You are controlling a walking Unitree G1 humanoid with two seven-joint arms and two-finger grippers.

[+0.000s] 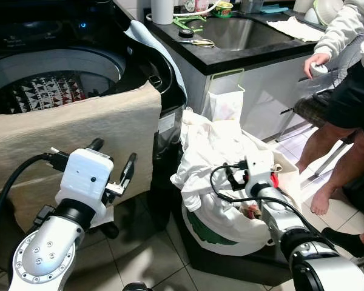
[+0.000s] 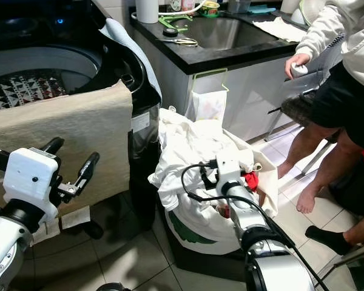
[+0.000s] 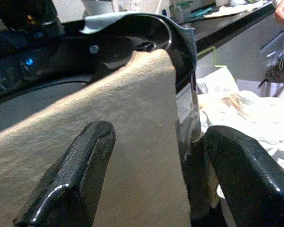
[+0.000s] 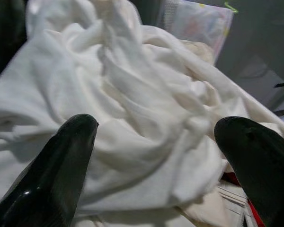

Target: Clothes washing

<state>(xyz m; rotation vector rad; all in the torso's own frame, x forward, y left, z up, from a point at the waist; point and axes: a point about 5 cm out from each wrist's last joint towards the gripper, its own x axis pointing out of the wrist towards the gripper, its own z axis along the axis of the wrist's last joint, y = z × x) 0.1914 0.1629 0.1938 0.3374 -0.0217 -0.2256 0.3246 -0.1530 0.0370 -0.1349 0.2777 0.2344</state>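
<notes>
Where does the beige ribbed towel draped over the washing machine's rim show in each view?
Left eye: beige ribbed towel left, behind the left gripper.
Right eye: far left.
Left wrist: centre, between the fingers.
Right wrist: white laundry pile instead.
Shared landmark: black washing machine rim.

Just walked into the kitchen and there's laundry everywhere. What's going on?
The robot is loading the washing machine. A beige cloth hangs over the machine's front edge, and the open left end effector is raised in front of it. The open right end effector is over the white laundry heaped in the basket, holding nothing. A person stands by the sink.
</notes>
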